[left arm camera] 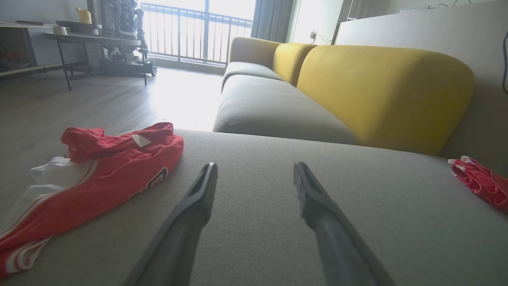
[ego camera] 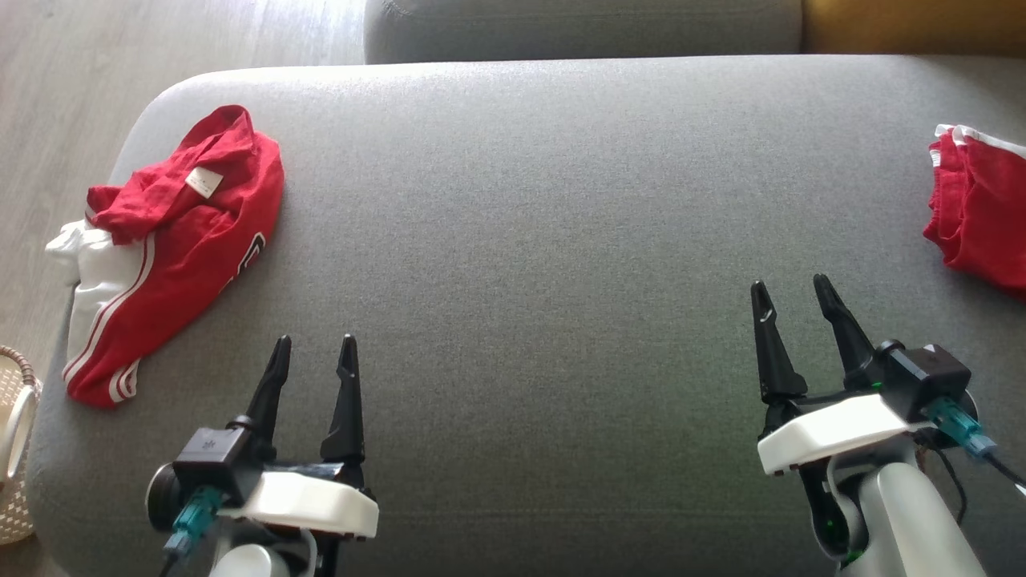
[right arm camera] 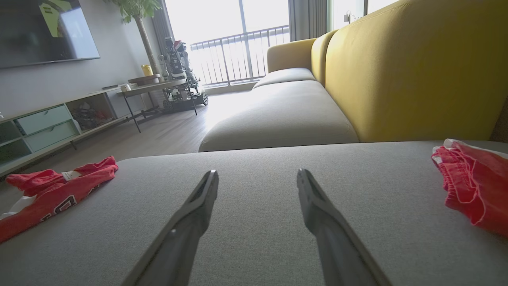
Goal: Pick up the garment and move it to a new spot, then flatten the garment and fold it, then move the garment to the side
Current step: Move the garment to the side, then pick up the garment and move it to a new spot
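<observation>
Seat: big grey couch seat. Its round far-left corner and far edge show. Its right side runs out of the head view.
Floor: pale wood floor lies past the left edge of the seat.
Basket: woven basket sits low on the left beside the seat, mostly cut off.
Garment: red and white garment lies in a crumpled heap at the left end of the seat. A white part reaches right to the left edge. The folds hide its true shape.
Tag: small white tag sits on top of the heap, too small to read.
Letters: dark letters with white rims are on the red front. They are half tucked into a fold and cannot be read.
Left fingers: left gripper has its fingers wide apart with nothing in them. It is over the front of the seat, just right of the garment's lower end and not touching it.
Middle: a wide stretch of grey seat lies between the two grippers.
Right fingers: right gripper also has its fingers wide apart with nothing in them, over the front right of the seat.
Red cloth: red cloth with white trim lies at the far right, apart from the right gripper and cut off by the picture edge.
Behind: another grey seat and a yellow back cushion lie past the far edge.
</observation>
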Tool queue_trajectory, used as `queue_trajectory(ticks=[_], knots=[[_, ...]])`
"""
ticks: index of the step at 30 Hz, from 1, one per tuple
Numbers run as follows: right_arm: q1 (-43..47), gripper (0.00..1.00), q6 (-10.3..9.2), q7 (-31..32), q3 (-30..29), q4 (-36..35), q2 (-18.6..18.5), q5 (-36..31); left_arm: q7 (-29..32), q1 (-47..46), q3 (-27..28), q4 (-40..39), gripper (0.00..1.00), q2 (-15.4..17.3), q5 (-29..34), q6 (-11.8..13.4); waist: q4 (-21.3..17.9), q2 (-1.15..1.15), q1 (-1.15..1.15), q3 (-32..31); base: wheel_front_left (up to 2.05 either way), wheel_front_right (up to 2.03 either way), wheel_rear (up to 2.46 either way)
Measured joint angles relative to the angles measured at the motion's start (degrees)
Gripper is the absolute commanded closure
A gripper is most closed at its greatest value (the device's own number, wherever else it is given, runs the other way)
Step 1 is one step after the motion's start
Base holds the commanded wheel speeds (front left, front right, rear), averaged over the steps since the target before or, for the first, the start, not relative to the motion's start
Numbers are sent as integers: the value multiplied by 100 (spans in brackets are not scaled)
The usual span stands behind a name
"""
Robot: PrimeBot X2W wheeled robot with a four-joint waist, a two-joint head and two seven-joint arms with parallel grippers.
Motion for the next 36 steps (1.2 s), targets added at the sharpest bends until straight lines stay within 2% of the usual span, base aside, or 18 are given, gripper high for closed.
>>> queue_trajectory(ticks=[36], knots=[[-1,0,0,0,-36,69,1,194,0,-2,-4,27,0,0,-4,-2,-68,0,0,-3,0,0,0]])
